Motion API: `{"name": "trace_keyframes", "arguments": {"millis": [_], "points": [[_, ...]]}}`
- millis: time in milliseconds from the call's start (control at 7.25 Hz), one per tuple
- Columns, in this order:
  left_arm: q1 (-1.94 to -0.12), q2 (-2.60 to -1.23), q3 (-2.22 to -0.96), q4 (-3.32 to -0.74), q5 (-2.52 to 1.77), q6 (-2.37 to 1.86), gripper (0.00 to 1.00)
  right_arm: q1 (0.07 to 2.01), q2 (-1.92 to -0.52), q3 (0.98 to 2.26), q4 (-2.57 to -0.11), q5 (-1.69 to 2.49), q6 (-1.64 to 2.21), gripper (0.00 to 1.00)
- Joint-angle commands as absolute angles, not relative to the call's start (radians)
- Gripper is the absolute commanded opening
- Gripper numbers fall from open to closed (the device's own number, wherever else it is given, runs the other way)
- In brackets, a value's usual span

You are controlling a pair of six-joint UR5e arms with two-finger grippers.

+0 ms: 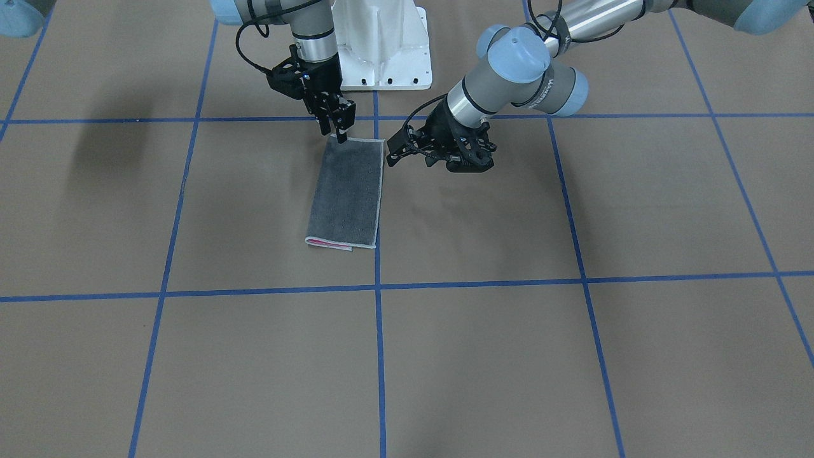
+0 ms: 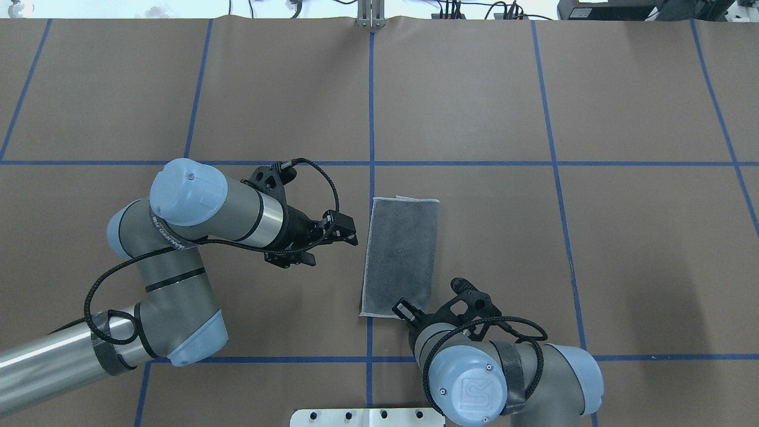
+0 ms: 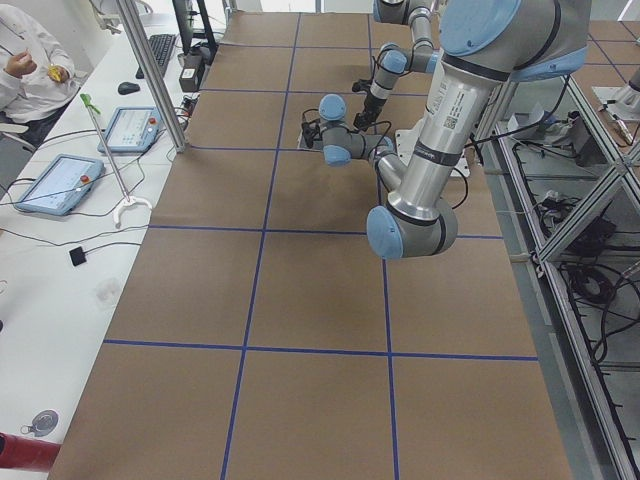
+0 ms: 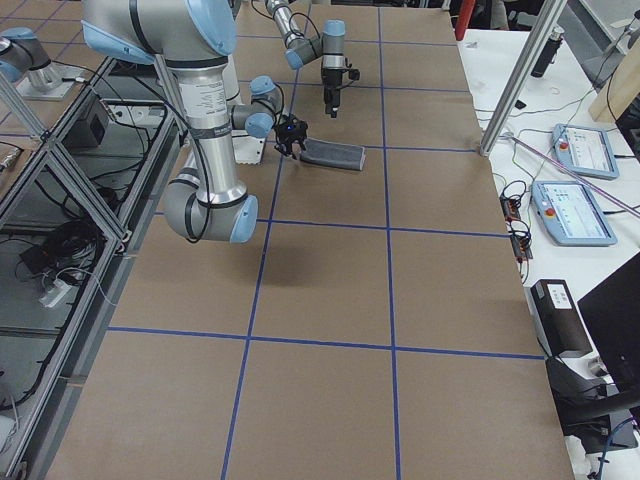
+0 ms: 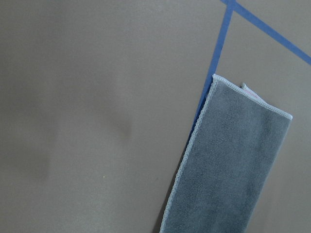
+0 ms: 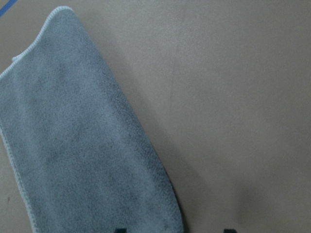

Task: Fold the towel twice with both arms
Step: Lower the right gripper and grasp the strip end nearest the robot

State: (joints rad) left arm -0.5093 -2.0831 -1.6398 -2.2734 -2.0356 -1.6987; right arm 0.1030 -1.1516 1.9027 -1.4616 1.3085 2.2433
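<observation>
The towel (image 1: 346, 191) lies flat on the brown table as a long narrow strip, folded once, dark grey face up, with a sliver of pink at its far end. It also shows in the overhead view (image 2: 400, 255) and both wrist views (image 5: 233, 165) (image 6: 82, 145). My right gripper (image 1: 340, 130) (image 2: 403, 309) hangs just over the towel's near end, at a corner, with its jaws apart and empty. My left gripper (image 1: 391, 151) (image 2: 351, 231) is low beside the towel's long edge, a little apart from it, open and empty.
The white pedestal (image 1: 381, 57) stands just behind the towel's near end. Blue tape lines (image 1: 379, 356) grid the brown table. In the left side view, tablets (image 3: 55, 183) and an operator (image 3: 30, 70) are beyond the table's far edge.
</observation>
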Motion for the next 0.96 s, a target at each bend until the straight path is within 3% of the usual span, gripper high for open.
{"name": "trace_keyframes", "arguments": {"millis": [0,138,276,414,827], "points": [[-0.509,-2.083,-1.64,-2.273,-2.036,-1.7,0.99,0.098,-1.158,1.902,-1.468,1.308,2.249,0.52],[-0.509,-2.083,-1.64,-2.273,-2.036,-1.698,0.99,0.098,-1.155,1.904,-1.47,1.308,2.249,0.48],[-0.509,-2.083,-1.64,-2.273,-2.036,-1.698,0.99,0.101,-1.152,1.907,-1.468,1.308,2.25,0.16],[-0.509,-2.083,-1.64,-2.273,-2.036,-1.7,0.99,0.101,-1.152,1.91,-1.467,1.307,2.255,0.0],[-0.508,-2.083,-1.64,-2.273,-2.036,-1.7,0.99,0.132,-1.152,1.917,-1.463,1.307,2.253,0.0]]}}
